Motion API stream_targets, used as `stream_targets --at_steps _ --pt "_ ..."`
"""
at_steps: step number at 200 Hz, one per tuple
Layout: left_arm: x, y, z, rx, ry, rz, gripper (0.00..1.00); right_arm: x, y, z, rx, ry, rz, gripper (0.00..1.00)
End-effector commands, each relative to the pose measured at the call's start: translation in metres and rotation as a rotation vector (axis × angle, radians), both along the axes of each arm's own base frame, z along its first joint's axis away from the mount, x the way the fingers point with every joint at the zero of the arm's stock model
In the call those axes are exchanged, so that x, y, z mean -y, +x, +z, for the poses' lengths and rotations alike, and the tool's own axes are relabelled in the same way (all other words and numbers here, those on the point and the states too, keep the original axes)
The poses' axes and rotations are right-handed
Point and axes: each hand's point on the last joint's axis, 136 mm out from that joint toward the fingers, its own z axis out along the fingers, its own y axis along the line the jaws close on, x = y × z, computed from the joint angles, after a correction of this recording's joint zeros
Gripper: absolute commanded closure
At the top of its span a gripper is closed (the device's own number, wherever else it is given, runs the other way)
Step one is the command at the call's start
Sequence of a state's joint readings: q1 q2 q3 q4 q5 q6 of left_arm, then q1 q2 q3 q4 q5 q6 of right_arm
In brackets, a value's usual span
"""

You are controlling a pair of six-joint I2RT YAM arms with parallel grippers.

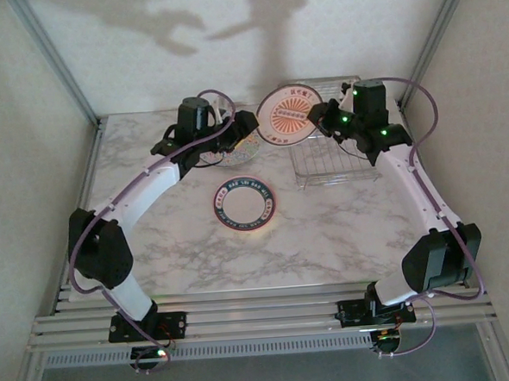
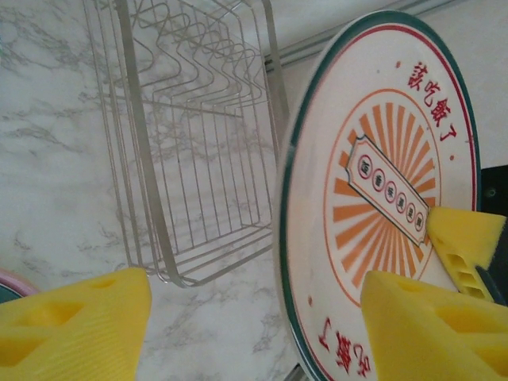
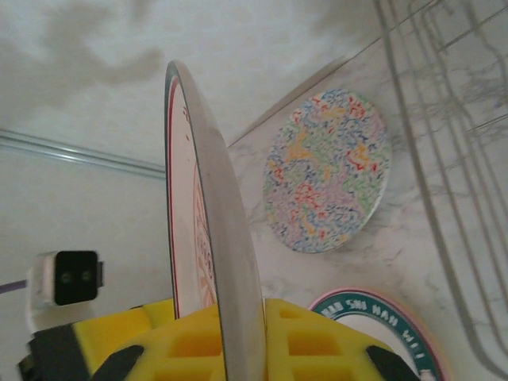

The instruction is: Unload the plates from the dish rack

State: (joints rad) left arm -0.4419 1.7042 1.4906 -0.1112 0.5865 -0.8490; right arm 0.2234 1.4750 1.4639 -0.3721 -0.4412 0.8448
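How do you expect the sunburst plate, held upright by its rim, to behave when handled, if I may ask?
The sunburst plate looks rigid and glossy, so it may slip in the right fingers, which pinch only its rim. Round and on edge, it would likely roll or topple if released upright. Dropped onto the table, it might chip.

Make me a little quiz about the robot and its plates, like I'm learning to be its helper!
1. True or false: the right gripper is shut on the sunburst plate, holding it upright.
2. How is the speckled plate placed? A: standing on its edge. B: lying flat on the table. C: gripped between fingers.
3. Which gripper is open and holds nothing?
Key: 1 true; 2 B; 3 the left gripper.
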Motion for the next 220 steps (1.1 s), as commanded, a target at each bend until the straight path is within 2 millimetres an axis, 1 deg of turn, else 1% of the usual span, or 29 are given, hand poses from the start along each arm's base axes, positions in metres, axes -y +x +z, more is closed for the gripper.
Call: stream_targets --at_steps 1,43,52,70,82,108,115,138,186,192,209,220 --pt "0.01 0.001 0.018 0.027 -0.055 -0.028 0.34 -0.013 -0.011 0.034 0.065 0.111 0.065 1.0" --pt "0.011 0.003 0.02 0.025 -0.087 -0.019 0.46 -0.021 -0.009 0.018 0.003 0.16 0.098 1.0" --pt "0.011 0.003 0.02 0.021 -0.098 -0.018 0.49 -0.023 -0.009 0.017 -0.003 0.173 0.107 1.0" --pt "0.012 0.003 0.019 0.017 -0.112 -0.018 0.62 -0.026 -0.007 0.013 -0.017 0.181 0.114 1.0" --pt "0.012 0.001 0.019 0.014 -0.115 -0.018 0.68 -0.027 -0.007 0.01 -0.027 0.183 0.118 1.0" --pt "0.011 0.001 0.016 0.008 -0.113 -0.017 0.72 -0.034 -0.007 0.004 -0.061 0.197 0.15 1.0" --pt "0.012 0.002 0.016 0.007 -0.114 -0.017 0.77 -0.035 -0.007 0.002 -0.07 0.191 0.155 1.0" --pt "0.012 0.002 0.018 0.009 -0.121 -0.015 1.0 -0.034 -0.009 -0.008 -0.099 0.17 0.152 1.0" --pt "0.012 0.0 0.021 0.012 -0.123 -0.02 1.0 -0.032 -0.01 -0.014 -0.104 0.141 0.153 1.0" --pt "0.011 -0.001 0.022 0.013 -0.124 -0.021 1.0 -0.031 -0.01 -0.015 -0.104 0.129 0.151 0.94" --pt "0.008 -0.001 0.023 0.016 -0.126 -0.02 1.0 -0.025 -0.013 -0.017 -0.095 0.079 0.133 0.7" --pt "0.005 -0.003 0.025 0.02 -0.124 -0.02 1.0 -0.019 -0.014 -0.019 -0.079 0.033 0.113 0.58"
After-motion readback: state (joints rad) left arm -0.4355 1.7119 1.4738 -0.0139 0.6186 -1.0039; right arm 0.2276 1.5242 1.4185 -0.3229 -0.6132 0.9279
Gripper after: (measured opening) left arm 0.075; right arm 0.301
